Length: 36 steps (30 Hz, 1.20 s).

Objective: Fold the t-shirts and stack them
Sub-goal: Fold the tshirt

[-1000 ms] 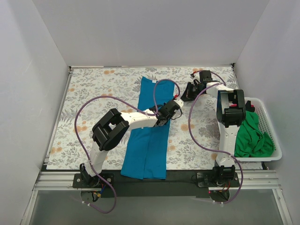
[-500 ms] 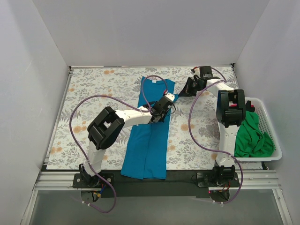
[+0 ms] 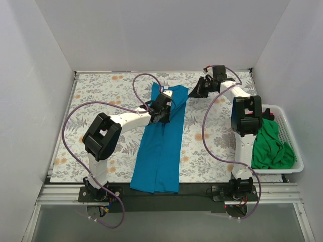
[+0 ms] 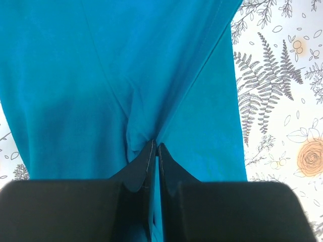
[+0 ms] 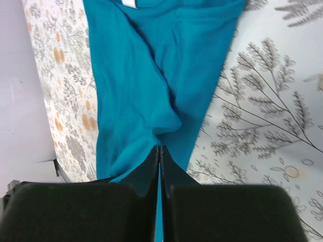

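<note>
Three plain white walls box in the desk (image 3: 101, 93): a back wall (image 3: 161, 35) across the far edge, a left wall (image 3: 30, 101) and a right wall (image 3: 298, 60) slanting in from the sides. A cloth (image 3: 217, 141) printed with grey ferns and small orange flowers on white covers the desk top. A black strip (image 3: 197, 187) runs along its near edge, and beyond that a silver metal rail (image 3: 60, 194). Below the rail lies a dull grey floor (image 3: 166, 224). The light is soft and even, and the shadows are faint.
</note>
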{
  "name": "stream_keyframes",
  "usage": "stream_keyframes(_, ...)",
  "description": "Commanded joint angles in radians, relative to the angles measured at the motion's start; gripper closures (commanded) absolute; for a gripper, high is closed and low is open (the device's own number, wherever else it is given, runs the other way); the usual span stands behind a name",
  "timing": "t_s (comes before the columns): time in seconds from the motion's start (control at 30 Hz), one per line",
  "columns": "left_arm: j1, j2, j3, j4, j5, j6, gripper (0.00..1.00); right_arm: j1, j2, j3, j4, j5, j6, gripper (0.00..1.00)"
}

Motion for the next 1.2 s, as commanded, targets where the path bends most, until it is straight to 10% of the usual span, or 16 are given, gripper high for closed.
stream_keyframes(0.0, 0.025, -0.067, -0.022, -0.005, 0.079, -0.056, 1.00, 0.013, 0.035, 0.072, 0.020, -0.029, 0.039, 0.99)
stream_keyframes(0.9, 0.162, -0.090, -0.051, 0.018, 0.272, -0.289, 1.00, 0.083, 0.179, 0.200, 0.233, -0.087, 0.231, 0.96)
stream_keyframes(1.17, 0.210, -0.078, -0.040, 0.027, 0.310, -0.308, 1.00, 0.086, 0.199, 0.212, 0.284, -0.111, 0.260, 0.53)
